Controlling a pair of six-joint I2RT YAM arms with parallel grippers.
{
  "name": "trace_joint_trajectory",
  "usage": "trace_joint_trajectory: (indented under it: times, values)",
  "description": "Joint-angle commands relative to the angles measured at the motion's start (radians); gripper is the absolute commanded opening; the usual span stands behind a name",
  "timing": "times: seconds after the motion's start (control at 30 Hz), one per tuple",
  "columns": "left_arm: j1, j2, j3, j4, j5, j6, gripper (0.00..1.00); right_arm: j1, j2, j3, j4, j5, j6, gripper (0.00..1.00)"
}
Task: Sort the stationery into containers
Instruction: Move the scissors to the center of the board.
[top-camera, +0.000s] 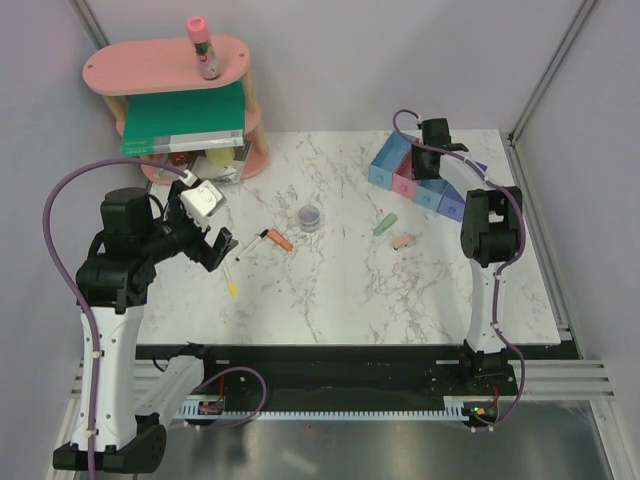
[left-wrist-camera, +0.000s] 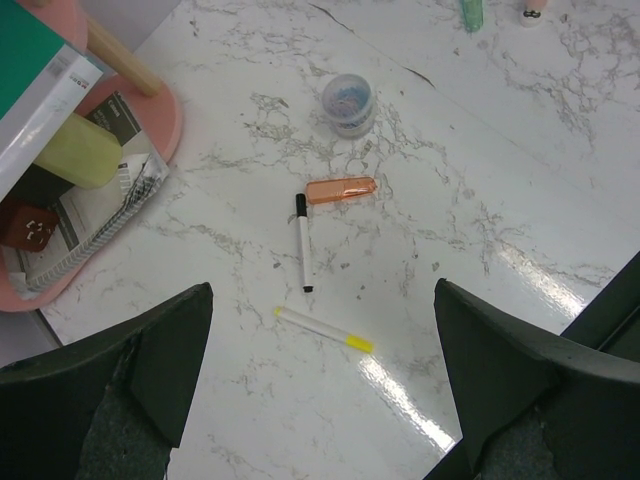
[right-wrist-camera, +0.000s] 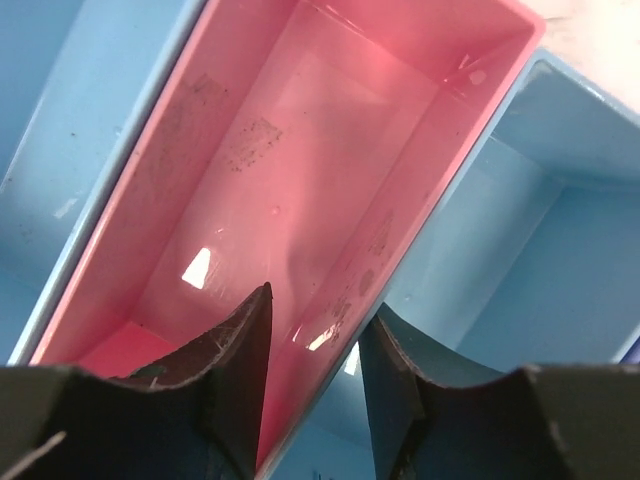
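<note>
1. Two grippers. The left gripper (left-wrist-camera: 322, 290) hangs over the marble table (top-camera: 330, 300), jaws spread wide with nothing between them. The right gripper (right-wrist-camera: 315, 308) is at the bins, jaws partly apart, with no stationery in them.
2. One row of four joined bins (top-camera: 383, 172) sits at the table's far right: light blue, pink, light blue, darker blue.
3. One right finger is over the pink bin (right-wrist-camera: 300, 180) and the other over the light blue bin (right-wrist-camera: 520, 250), with their shared wall in the gap. I cannot tell whether either finger touches it.
4. Six stationery items lie on the table.
   - Near the left gripper: one black-and-white marker (left-wrist-camera: 303, 241), one orange piece (left-wrist-camera: 340, 190) just beside its black end, and one yellow-tipped stick (left-wrist-camera: 324, 330).
   - Mid-table: one clear round pot (left-wrist-camera: 349, 103).
   - Near the bins: one green eraser-like bit (top-camera: 385, 224) and one pink eraser-like bit (top-camera: 403, 241).
5. One pink-capped tube (top-camera: 203, 48) is on the top tier of the pink oval shelf (top-camera: 150, 70).
6. That shelf also carries one green book (top-camera: 185, 118). On its lower tier are a spiral notebook (left-wrist-camera: 100, 215), a pale yellow cylinder (left-wrist-camera: 75, 150) and a dark red cube (left-wrist-camera: 28, 225).
7. Hidden or unclear:
   - From above, the right arm covers part of the bins and its own fingers.
   - The right wrist view shows only three bins, all cropped.
   - The two eraser-like bits are cut off at the top edge of the left wrist view.
   - The pot's contents are too blurred to name.
</note>
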Motion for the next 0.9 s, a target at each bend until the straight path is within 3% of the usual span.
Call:
trace_joint_trajectory:
  times: [0.0, 0.47, 0.87]
  values:
    - [0.0, -0.008, 0.026, 0.003, 0.047, 0.004, 0.99, 0.089, -0.065, -0.037, 0.033, -0.014, -0.051, 0.45]
    - [0.0, -0.058, -0.034, 0.003, 0.055, -0.009, 0.99, 0.284, -0.047, -0.024, 0.063, 0.008, -0.106, 0.45]
    - [0.0, -0.097, -0.082, 0.005, 0.066, -0.018, 0.99, 0.379, 0.002, 0.026, 0.085, 0.035, -0.014, 0.44]
